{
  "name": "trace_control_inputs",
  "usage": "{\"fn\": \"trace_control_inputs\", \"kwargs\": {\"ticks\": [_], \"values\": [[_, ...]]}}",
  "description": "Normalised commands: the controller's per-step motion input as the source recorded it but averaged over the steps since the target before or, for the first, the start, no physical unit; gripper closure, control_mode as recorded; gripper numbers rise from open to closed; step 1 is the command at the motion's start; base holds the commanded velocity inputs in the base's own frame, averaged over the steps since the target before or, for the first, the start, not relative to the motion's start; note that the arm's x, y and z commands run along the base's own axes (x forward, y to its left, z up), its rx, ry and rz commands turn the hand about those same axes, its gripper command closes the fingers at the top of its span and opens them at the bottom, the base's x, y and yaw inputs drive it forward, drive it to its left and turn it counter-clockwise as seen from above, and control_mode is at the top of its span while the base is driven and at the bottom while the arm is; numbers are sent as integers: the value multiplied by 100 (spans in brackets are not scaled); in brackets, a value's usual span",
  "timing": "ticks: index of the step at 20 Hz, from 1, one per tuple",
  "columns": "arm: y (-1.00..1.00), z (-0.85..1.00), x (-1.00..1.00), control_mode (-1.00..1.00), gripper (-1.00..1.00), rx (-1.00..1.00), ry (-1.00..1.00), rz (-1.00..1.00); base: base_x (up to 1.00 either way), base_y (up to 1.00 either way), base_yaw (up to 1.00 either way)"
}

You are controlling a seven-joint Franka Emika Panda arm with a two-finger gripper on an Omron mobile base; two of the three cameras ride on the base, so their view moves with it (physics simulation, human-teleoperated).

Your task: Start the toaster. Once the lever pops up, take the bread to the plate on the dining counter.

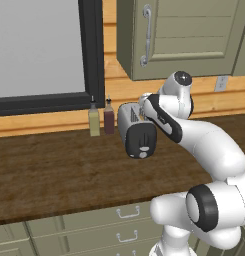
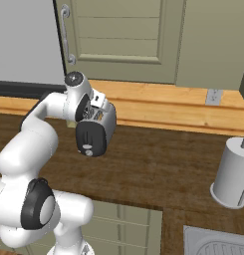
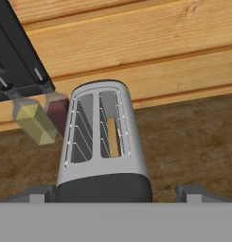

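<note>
Toaster (image 3: 103,146) — bread (image 3: 112,137) sunk in one slot, not yet lifted out. Gripper (image 3: 115,191) above its black end, fingers spread, empty. Plate delivery outstanding; toasting stage can't be told.

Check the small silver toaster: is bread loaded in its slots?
Loaded: the hand view shows a tan bread slice edge-on in one slot of the small silver toaster; the other is empty.

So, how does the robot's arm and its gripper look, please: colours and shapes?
The arm is glossy white with rounded, tube-like links. Its joints carry black rings and round dark caps; a black band runs along the forearm. No cables show. In the hand view, the gripper ends in two small dark grey, blocky fingertips.
</note>
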Motion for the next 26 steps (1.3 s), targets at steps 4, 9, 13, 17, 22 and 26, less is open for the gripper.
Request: {"fn": "trace_control_inputs", "kwargs": {"ticks": [4, 9, 13, 17, 22, 26], "values": [[0, 0, 0, -100, -100, 0, 0, 0, 0, 0, 0], [0, 0, 0, -100, -100, 0, 0, 0, 0, 0, 0], [0, 0, 0, -100, -100, 0, 0, 0, 0, 0, 0], [0, 0, 0, -100, -100, 0, 0, 0, 0, 0, 0], [0, 0, 0, -100, -100, 0, 0, 0, 0, 0, 0], [0, 0, 0, -100, -100, 0, 0, 0, 0, 0, 0]]}}
